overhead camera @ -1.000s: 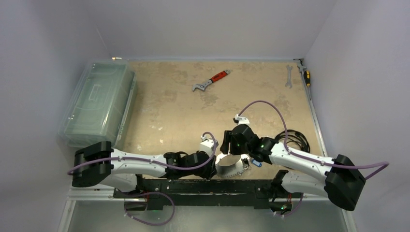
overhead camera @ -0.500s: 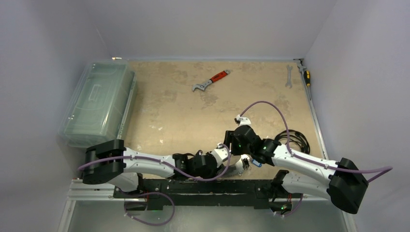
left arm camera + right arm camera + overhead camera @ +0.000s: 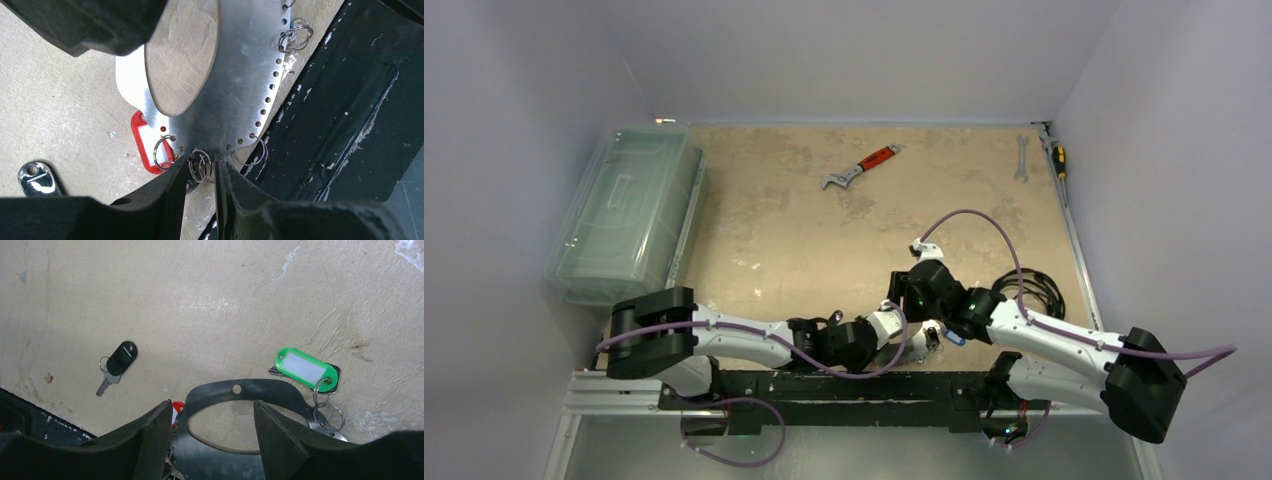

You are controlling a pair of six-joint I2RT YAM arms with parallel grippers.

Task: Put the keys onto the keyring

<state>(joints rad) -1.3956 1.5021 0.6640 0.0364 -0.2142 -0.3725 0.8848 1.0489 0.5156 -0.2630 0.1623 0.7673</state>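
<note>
The keyring [image 3: 235,90] is a flat silvery plate with an oval opening and holes along its rim, lying at the table's near edge [image 3: 916,345]. My left gripper [image 3: 201,172] is closed to a narrow gap on a small split ring [image 3: 201,166] at its rim. A red tag [image 3: 141,141] hangs beside it. My right gripper [image 3: 214,412] is open, its jaws wide apart astride the keyring's top [image 3: 237,389]. A green-tagged key [image 3: 304,368] is linked to the keyring by rings. A black-headed key [image 3: 116,363] lies loose to the left. A blue tag [image 3: 954,338] shows by the right wrist.
A red-handled wrench [image 3: 864,166] lies mid-table at the back. A spanner [image 3: 1021,158] and a screwdriver [image 3: 1058,160] lie at the back right. A clear plastic box [image 3: 629,215] stands left. A coiled black cable [image 3: 1036,290] lies right. The black base rail [image 3: 350,100] borders the keyring.
My left arm has lowered and turned its gripper at the keyring's near rim. The right arm has shifted only slightly.
</note>
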